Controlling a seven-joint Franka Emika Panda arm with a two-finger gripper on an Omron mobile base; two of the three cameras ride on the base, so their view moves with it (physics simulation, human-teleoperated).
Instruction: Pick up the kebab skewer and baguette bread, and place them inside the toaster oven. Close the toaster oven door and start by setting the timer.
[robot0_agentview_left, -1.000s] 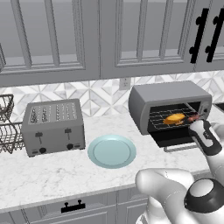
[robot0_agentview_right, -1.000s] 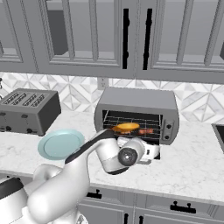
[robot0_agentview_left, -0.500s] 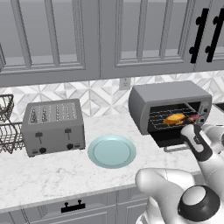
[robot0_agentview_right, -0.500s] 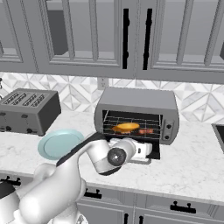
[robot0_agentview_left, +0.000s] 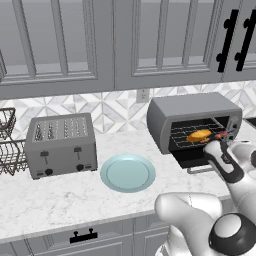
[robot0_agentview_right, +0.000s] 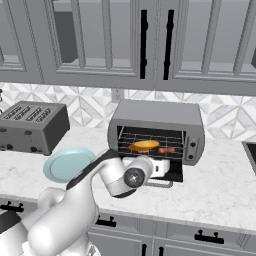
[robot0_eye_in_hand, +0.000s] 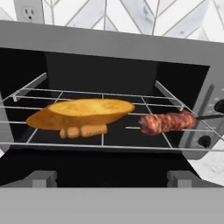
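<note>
The toaster oven (robot0_agentview_left: 192, 120) (robot0_agentview_right: 157, 120) stands on the counter with the toaster oven door (robot0_eye_in_hand: 100, 168) folded down flat. On its wire rack (robot0_eye_in_hand: 131, 98) lie the golden baguette bread (robot0_eye_in_hand: 81, 113) (robot0_agentview_left: 199, 135) (robot0_agentview_right: 143, 145) at the left and the kebab skewer (robot0_eye_in_hand: 166, 122) (robot0_agentview_left: 220, 134) (robot0_agentview_right: 167, 149) at the right, a small gap between them. My gripper (robot0_eye_in_hand: 111, 178) (robot0_agentview_left: 214, 149) (robot0_agentview_right: 161, 167) hovers just outside the oven's mouth, over the lowered door. It is open, its fingertips (robot0_eye_in_hand: 41, 177) wide apart and holding nothing.
A pale blue plate (robot0_agentview_left: 127, 172) (robot0_agentview_right: 67, 164) lies bare on the counter left of the oven. A grey four-slot toaster (robot0_agentview_left: 61, 145) (robot0_agentview_right: 32, 127) stands further left, a wire dish rack (robot0_agentview_left: 10, 145) beyond it. The oven's knobs (robot0_eye_in_hand: 204, 141) sit on its right front panel.
My hand has moved a little to the left along the front of the oven's mouth. The baguette and the skewer have stayed on the rack.
</note>
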